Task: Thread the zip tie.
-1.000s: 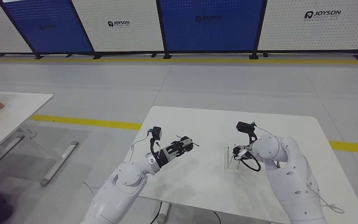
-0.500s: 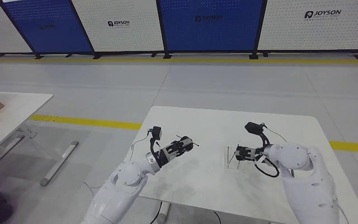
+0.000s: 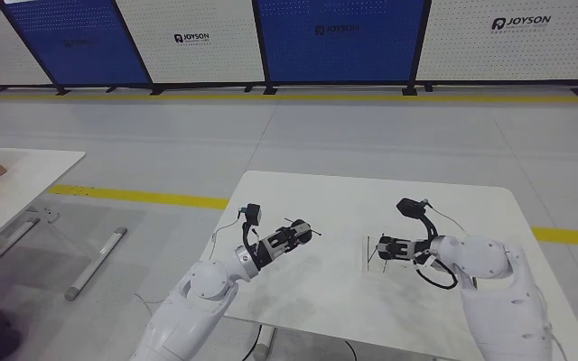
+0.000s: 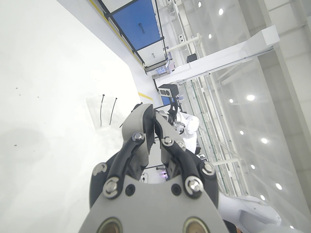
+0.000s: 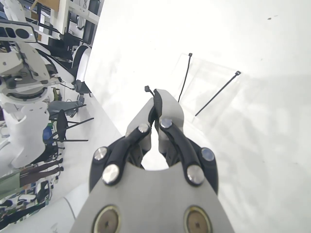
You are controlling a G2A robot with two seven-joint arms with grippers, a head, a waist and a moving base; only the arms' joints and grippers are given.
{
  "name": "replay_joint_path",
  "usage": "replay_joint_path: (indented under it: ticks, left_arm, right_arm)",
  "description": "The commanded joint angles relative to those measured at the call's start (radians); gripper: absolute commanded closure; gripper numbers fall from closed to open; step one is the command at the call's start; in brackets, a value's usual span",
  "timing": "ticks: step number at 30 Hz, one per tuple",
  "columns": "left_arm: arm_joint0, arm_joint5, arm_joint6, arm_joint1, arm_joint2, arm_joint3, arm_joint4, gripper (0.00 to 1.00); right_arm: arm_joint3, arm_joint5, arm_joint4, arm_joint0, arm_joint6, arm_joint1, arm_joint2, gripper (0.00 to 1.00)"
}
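Pinching zip tie [image 5: 147, 89] near its head in shut jaws of right gripper [image 5: 155, 97], clamping second zip tie [image 3: 315, 233] crosswise in shut jaws of left gripper [image 4: 153, 112], hovering over counter [image 3: 343, 298], flanking clear sheet [image 5: 213, 73] carrying two spare ties [image 5: 185, 76].

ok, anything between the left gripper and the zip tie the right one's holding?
Nothing visible in the way. Right gripper is shut on the zip tie; left gripper, shut on a second tie, faces it across the table. Two loose ties lie flat on a clear sheet beside the right gripper.
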Motion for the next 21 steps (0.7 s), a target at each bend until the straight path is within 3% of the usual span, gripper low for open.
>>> replay_joint_path:
  ticks: [1,8,14,21]
  left_arm:
    - [0.000,0.000,0.000,0.000,0.000,0.000,0.000,1.00]
    - [0.005,-0.016,-0.006,0.001,0.002,-0.005,-0.008,1.00]
    - [0.000,-0.011,-0.001,0.000,0.027,-0.009,0.020,1.00]
    - [-0.002,-0.010,0.003,-0.001,0.030,-0.009,0.022,1.00]
  right_arm:
    - [-0.001,-0.044,0.063,-0.007,-0.019,0.001,0.002,1.00]
    - [-0.006,-0.216,0.202,-0.055,-0.054,0.024,0.058,1.00]
    - [-0.052,-0.224,0.297,-0.081,-0.047,0.046,0.061,1.00]
    - [-0.052,-0.224,0.297,-0.081,-0.047,0.046,0.061,1.00]
